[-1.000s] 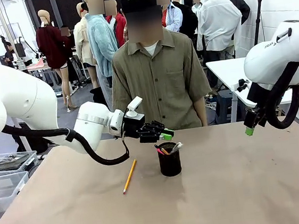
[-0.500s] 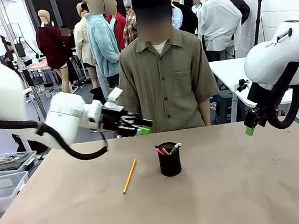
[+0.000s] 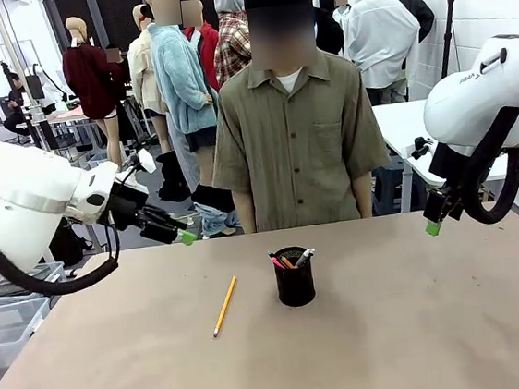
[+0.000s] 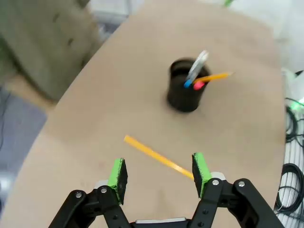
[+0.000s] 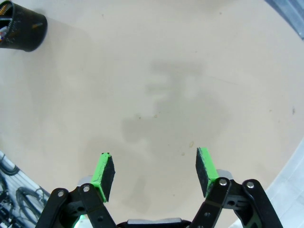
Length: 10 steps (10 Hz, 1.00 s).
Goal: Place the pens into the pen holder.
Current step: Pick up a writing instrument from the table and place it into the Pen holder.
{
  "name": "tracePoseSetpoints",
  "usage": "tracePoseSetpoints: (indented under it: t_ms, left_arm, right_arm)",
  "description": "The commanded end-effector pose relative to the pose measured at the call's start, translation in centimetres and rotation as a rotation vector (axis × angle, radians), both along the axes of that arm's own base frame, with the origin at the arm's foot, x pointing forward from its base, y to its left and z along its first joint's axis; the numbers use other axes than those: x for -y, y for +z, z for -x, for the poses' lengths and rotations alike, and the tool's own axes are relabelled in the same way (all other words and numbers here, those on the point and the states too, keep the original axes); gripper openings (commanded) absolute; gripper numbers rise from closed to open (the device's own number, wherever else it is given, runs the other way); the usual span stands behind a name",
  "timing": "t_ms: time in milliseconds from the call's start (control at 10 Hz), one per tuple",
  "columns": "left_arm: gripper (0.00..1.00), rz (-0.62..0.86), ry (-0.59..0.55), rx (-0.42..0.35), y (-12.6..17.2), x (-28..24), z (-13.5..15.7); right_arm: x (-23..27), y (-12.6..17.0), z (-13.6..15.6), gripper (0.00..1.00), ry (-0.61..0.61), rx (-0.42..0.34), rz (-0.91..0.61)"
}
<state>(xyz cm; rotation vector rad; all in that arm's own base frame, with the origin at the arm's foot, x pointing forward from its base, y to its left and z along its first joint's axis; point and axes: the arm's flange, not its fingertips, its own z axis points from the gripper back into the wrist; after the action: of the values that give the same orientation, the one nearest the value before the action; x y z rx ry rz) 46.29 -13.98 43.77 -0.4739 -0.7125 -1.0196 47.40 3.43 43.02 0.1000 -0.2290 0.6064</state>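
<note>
Front view: the yellow pencil [image 3: 225, 306] lies flat mid-tabletop [image 3: 422, 326], just left of the pen holder [image 3: 295, 281].
Left wrist view: my left claw [image 4: 159, 173] gapes empty. The pencil looks light, stiff and prone to rolling, so I'd pinch it mid-shaft.
Right wrist view: my right claw [image 5: 154, 173] is released too.

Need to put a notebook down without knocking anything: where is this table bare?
The widest bare stretch of the table lies right of the pen holder, out to the edge below the right gripper. The near strip along the robot's side is bare too. It is tight only between the holder and the yellow pencil lying left of it.
</note>
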Motion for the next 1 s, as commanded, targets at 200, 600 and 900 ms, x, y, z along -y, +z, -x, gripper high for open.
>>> tracePoseSetpoints:
  t_ms: [200, 600, 900]
  left_arm:
    - [0.72, -0.121, 0.149, -0.254, -0.3, 1.8, 0.2]
    - [0.72, -0.257, 0.216, -0.362, -2.6, 6.4, -1.5]
    - [0.72, -0.407, 0.288, -0.366, -4.7, 11.6, -2.9]
  right_arm:
    - [0.1, -0.3, 0.1, 0.86, 0.007, 0.016, 0.022]
    - [0.1, -0.3, 0.1, 0.86, 0.007, 0.016, 0.022]
    - [0.1, -0.3, 0.1, 0.86, 0.007, 0.016, 0.022]
